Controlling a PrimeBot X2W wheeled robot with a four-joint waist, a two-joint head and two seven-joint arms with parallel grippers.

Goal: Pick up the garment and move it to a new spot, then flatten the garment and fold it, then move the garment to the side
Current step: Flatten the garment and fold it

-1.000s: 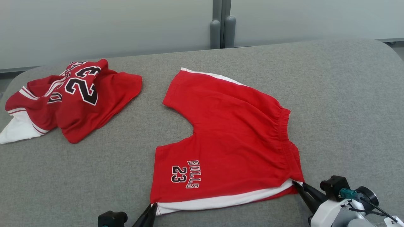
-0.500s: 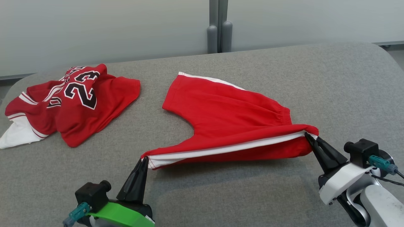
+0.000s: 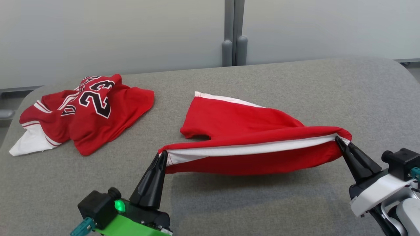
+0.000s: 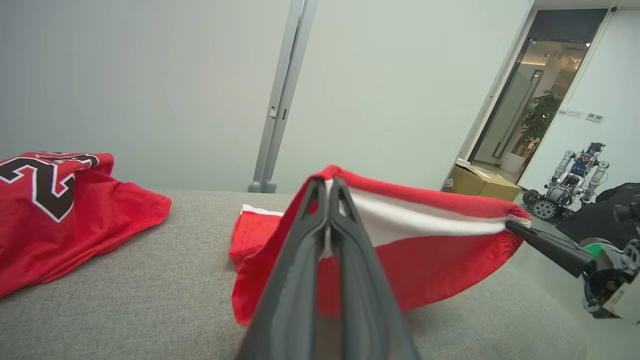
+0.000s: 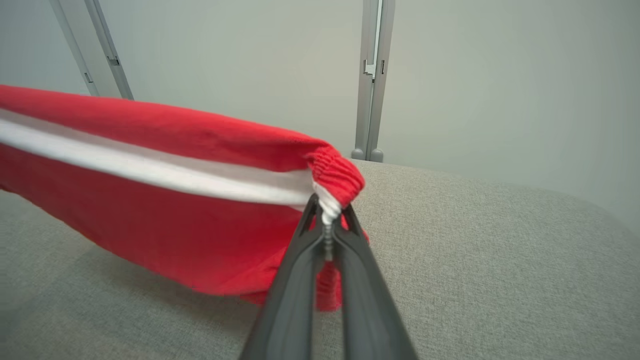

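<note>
Garments, two: red cloth shorts with white side stripe point(image 3: 249, 131), one; crumpled red jersey with black-and-white 23 print point(image 3: 98, 114), one. Supports, one: grey fabric-covered tabletop point(image 3: 328, 91). Dark long-fingered grippers, two: left gripper point(image 3: 163, 154), right gripper point(image 3: 338, 140). At wall seam, two: grey rounded post feet point(image 3: 227, 52), side by side. Far room, one each: brown cardboard box point(image 4: 482, 184), small grey wheeled robot point(image 4: 570, 182), green potted plant point(image 4: 537, 117).

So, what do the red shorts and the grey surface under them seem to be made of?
Red shorts: soft matte knit, probably cotton or polyester jersey. They sag and crease where lifted, and the waistband is gathered like elastic. Grey surface: matte woven fabric, like upholstery. A fine heathered weave shows in the right wrist view.
</note>
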